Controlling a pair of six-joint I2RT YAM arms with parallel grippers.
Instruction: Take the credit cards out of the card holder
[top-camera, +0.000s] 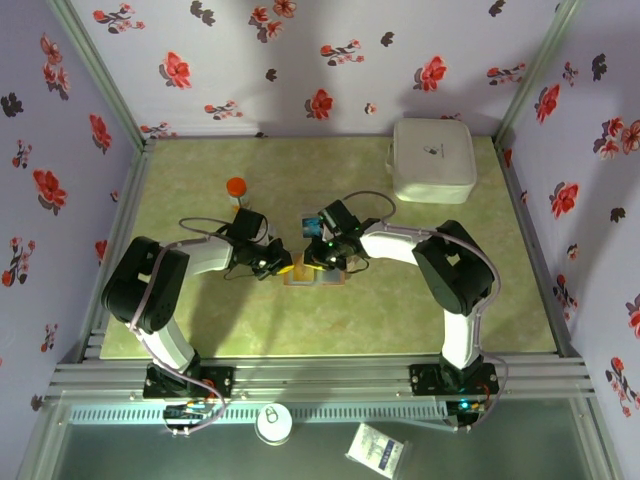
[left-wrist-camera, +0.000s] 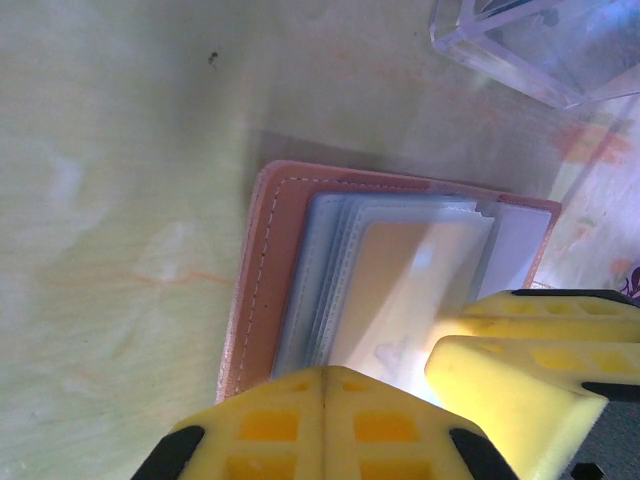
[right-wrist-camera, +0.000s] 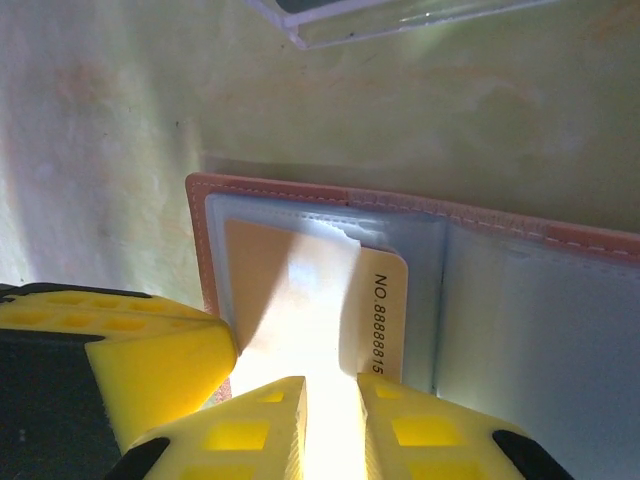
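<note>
Card holder (right-wrist-camera: 290, 188) lies open at the centre of the bench (left-wrist-camera: 120, 200), sleeves up. A yellowish-tan card (right-wrist-camera: 300, 280) protrudes from its sleeve. Left tool (left-wrist-camera: 322, 400), pressed together, bears on the holder's near edge, apparently to anchor it. Right tool (right-wrist-camera: 330, 400) sits over the card with jaws narrowly apart; whether it grips cannot be told.

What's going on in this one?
The card holder lies open on the table between the two arms. The left pincer, shut, sits at the holder's edge, seemingly pinning it down. The right pincer straddles a yellowish card that pokes partway out of its sleeve. Its jaws are narrow, but whether it has a grip yet is unclear.
</note>
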